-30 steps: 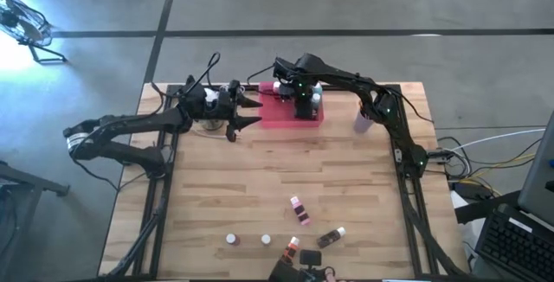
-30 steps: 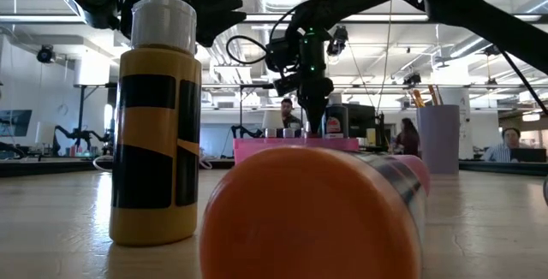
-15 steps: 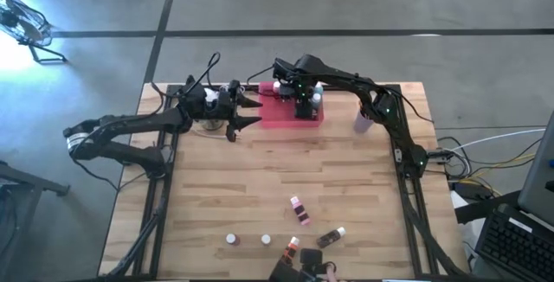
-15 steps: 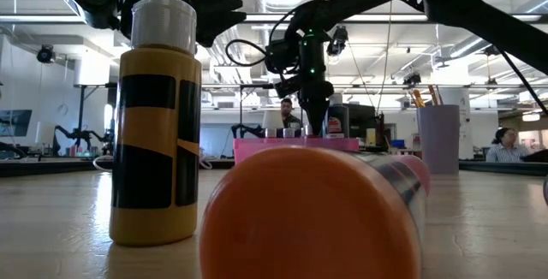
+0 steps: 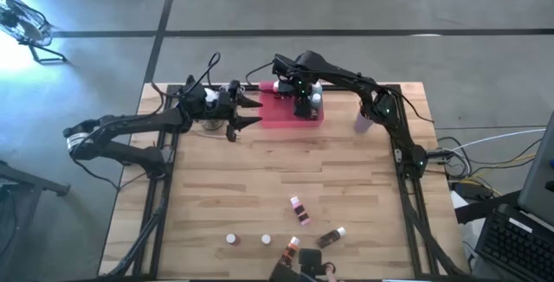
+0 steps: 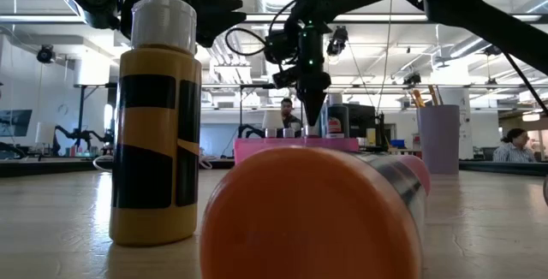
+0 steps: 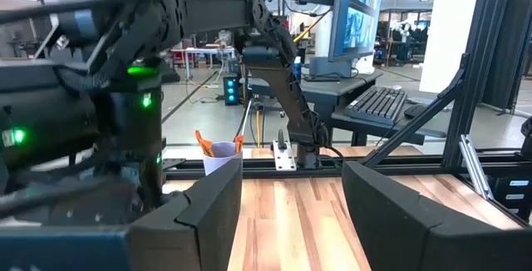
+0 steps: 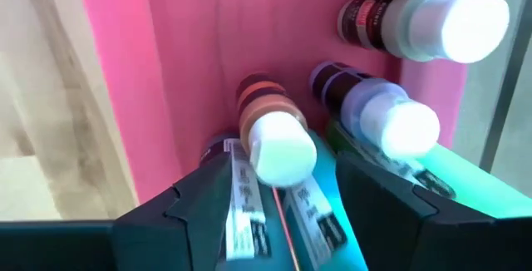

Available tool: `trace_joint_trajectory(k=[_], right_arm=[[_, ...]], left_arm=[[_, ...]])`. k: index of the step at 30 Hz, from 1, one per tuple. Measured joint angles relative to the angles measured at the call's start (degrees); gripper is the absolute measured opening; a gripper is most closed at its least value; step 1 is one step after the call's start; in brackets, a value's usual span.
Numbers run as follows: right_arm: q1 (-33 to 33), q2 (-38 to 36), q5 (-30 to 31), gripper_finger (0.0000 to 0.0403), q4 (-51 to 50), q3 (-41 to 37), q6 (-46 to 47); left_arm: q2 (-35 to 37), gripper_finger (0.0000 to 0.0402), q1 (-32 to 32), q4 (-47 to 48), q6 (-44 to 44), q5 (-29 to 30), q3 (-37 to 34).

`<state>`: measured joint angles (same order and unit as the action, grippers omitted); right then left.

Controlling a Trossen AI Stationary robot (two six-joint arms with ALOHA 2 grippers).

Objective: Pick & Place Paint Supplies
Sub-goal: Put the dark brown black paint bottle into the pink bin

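Both grippers have their jaws parted and neither holds anything. Seen from above, the right gripper hangs over the pink tray at the far edge of the wooden table, its fingers pointing down. In the right wrist view, its two dark fingers stand apart on either side of a small orange bottle with a white cap, which stands upright in the tray; the fingers do not touch it. Just beside that bottle stand two more white-capped bottles, a purple-labelled one and a dark one, also in the tray. The left gripper waits just left of the tray, its fingers spread wide and pointing toward it. The left wrist view looks between those fingers across the bare table to a pale cup holding orange-tipped items. That cup sits near the table's far right corner. More supplies remain near the front edge: two upright bottles showing only white caps, a pink bottle lying down, a dark bottle lying down, and an orange bottle lying down. The low view shows one yellow-and-black bottle standing close by and the orange bottle on its side in front.
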<state>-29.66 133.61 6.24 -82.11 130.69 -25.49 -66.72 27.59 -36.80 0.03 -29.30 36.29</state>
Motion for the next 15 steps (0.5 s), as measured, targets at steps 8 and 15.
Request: trace_joint_trajectory(k=[8, 15], right_arm=[[1.82, -4.41, 2.8, 0.019, -1.64, 2.45, 1.09], [5.64, -11.75, 6.85, 0.0154, -1.56, 2.82, 8.03]], left_arm=[[0.0, 0.0213, 0.0, 0.14, 0.0, 0.0, 0.0], [0.0, 0.0213, 0.0, 0.07, 0.0, -0.02, 0.0]])
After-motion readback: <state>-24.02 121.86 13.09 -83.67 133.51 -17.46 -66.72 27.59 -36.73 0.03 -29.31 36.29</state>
